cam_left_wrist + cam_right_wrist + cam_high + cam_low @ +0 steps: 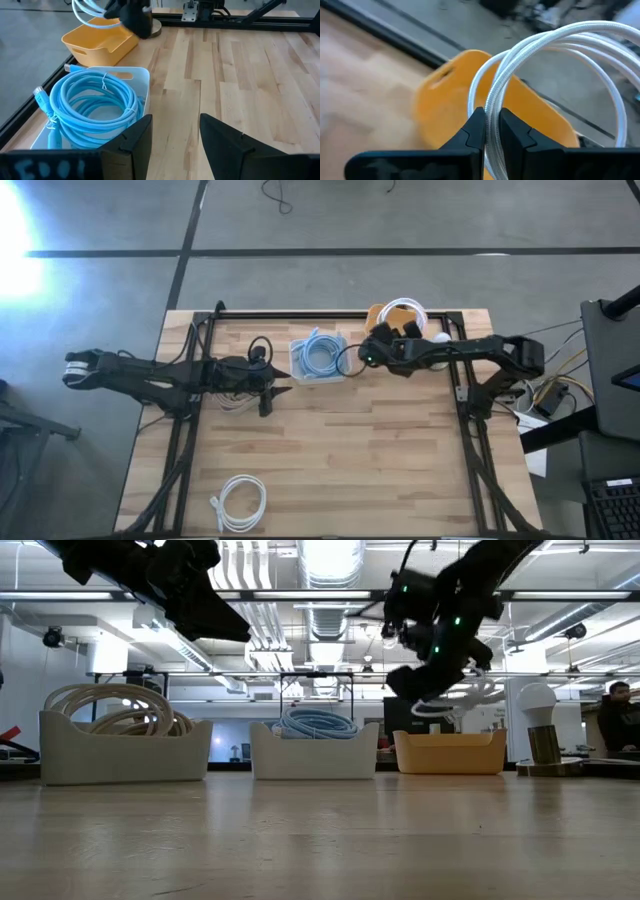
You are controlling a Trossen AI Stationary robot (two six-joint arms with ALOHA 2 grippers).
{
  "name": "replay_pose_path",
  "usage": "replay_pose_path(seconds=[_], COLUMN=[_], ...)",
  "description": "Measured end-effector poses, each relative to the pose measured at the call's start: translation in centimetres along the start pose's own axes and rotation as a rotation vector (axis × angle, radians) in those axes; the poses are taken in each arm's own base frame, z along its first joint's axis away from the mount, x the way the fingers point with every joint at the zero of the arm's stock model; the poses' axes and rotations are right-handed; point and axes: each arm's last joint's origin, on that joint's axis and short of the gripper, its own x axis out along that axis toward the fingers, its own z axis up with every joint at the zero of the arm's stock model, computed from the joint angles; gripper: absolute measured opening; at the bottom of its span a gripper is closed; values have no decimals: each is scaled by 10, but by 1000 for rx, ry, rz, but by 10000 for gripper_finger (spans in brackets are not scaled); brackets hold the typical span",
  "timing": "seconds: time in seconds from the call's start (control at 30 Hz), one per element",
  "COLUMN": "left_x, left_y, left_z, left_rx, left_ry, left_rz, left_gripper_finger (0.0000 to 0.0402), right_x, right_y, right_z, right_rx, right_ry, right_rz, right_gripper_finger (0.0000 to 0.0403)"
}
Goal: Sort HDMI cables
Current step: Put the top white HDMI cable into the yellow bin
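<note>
My right gripper [492, 127] is shut on a white HDMI cable coil [405, 313], which it holds in the air over the orange bin [376, 314] at the table's far edge. A light blue coil [320, 355] lies in the white middle bin [298, 345]. Beige coils [110, 705] fill the left white bin [125, 750]; in the high view my left arm covers that bin. Another white coil [241, 501] lies flat near the table's near edge. My left gripper [175, 140] is open and touches nothing, just left of the blue coil's bin and above the table. My right gripper pinches the white coil's bundled strands [495, 102] between its two fingers, which lie across the strands. The coil is lifted clear and stands out beyond the fingertips above the orange bin [445, 107]. In the low view its loops [470, 695] hang beside the gripper.
The three bins stand in a row along the far edge. A light bulb on a metal base [537, 730] stands right of the orange bin. Black frame rails [320, 314] border the table. Bare wood spreads across the middle and the near side [380, 460].
</note>
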Motion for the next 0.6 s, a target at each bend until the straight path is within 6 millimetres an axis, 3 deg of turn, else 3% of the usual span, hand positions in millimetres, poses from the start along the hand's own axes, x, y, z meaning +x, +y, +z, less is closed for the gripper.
replay_pose_path(seconds=[0.37,0.6], left_x=[0,0], left_y=[0,0], left_z=[0,0], left_rx=[0,0], left_ry=[-2,-1], left_rz=[0,-1], left_gripper_finger=[170,170], right_x=[65,88], right_y=[17,26], right_z=[-8,-23], right_rx=[-35,-42], right_ry=[-24,12], right_rz=[-154,-182], right_gripper_finger=[49,42])
